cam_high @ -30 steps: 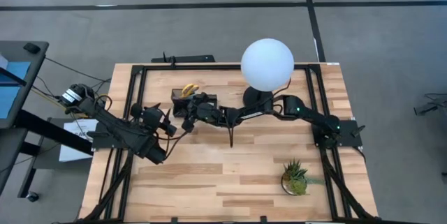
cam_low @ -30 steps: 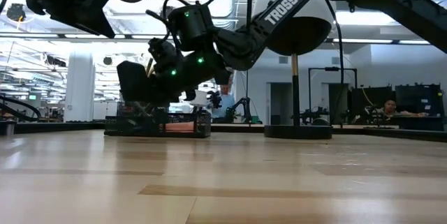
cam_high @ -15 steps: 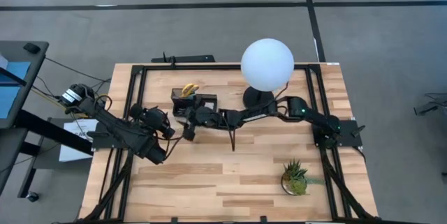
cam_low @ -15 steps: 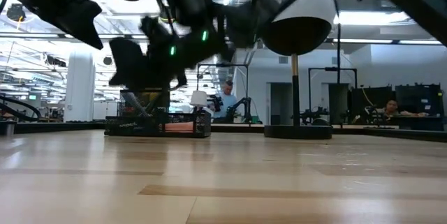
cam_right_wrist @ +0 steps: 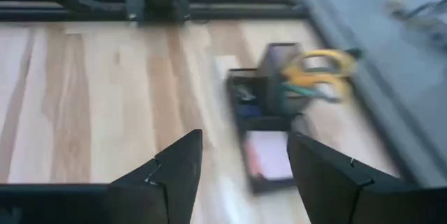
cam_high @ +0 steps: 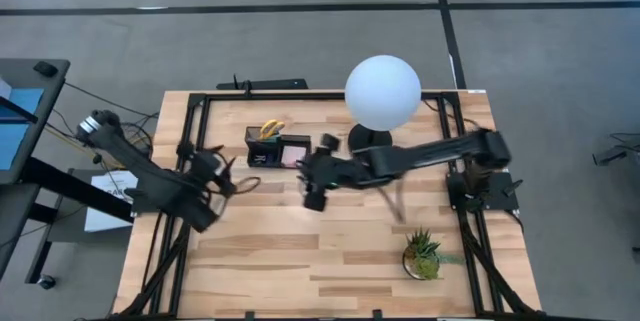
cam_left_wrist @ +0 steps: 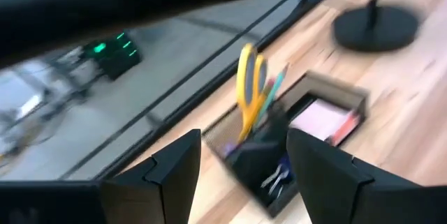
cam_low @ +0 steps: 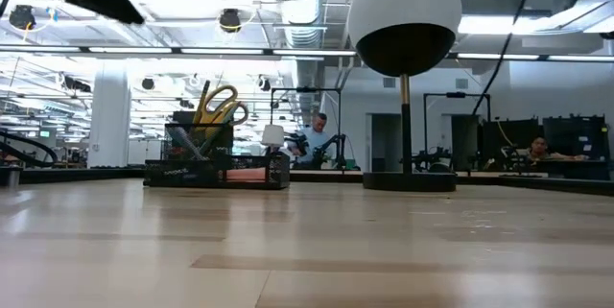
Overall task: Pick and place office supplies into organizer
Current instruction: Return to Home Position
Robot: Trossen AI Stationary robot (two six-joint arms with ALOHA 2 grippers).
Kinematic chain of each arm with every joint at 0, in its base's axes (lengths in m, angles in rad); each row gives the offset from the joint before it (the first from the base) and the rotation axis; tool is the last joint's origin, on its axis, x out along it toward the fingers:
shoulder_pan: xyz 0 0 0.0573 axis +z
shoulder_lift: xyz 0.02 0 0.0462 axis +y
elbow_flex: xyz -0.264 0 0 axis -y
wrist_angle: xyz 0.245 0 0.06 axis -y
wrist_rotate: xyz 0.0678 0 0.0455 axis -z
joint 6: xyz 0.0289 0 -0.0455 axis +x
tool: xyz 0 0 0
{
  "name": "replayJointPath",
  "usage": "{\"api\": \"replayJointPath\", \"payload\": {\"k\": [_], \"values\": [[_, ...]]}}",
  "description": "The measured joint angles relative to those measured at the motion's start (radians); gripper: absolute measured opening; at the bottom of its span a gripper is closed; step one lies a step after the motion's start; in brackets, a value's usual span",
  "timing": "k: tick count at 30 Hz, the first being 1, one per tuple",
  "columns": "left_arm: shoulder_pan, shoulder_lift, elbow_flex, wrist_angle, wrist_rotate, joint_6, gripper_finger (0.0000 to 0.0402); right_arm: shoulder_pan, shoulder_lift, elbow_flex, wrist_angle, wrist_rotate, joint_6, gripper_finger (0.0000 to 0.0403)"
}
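A small green potted plant [cam_high: 423, 253] stands at five o'clock on the surface [cam_high: 300, 261]. Farther in, the left pincer [cam_left_wrist: 244, 135] hangs released and empty at about nine o'clock. The right pincer [cam_right_wrist: 244, 137], also released and empty, hangs near the middle. Beyond it, at eleven o'clock, sits the black desk organizer [cam_low: 187, 154], with yellow-handled scissors [cam_high: 270, 128] upright in its pen cup and a pink sticky-note pad [cam_high: 295, 149] in its tray. Farthest, at one o'clock, stands the white globe lamp [cam_high: 383, 91].
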Motion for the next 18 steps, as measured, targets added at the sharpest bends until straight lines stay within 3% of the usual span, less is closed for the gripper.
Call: {"api": "replayJointPath", "payload": {"k": [7,11,14,16,18], "values": [[-0.073,-0.384,-0.019,0.003,-0.041,0.099,0.0208,0.168,-0.291,-0.196,-0.131,0.280,0.105,0.0207],[-0.116,-0.566,-0.129,0.065,-0.111,0.101,0.0208,0.259,-0.470,-0.485,0.037,0.390,0.165,0.0206],[-0.148,-0.653,-0.281,0.278,-0.180,0.178,0.0208,0.284,-0.593,-0.747,0.303,0.382,0.169,0.0205],[-0.169,-0.674,-0.391,0.536,-0.186,0.334,0.0208,0.272,-0.664,-0.911,0.495,0.338,0.139,0.0206],[-0.185,-0.669,-0.483,0.857,-0.178,0.572,0.0208,0.238,-0.722,-1.047,0.689,0.211,0.085,0.0205]]}}
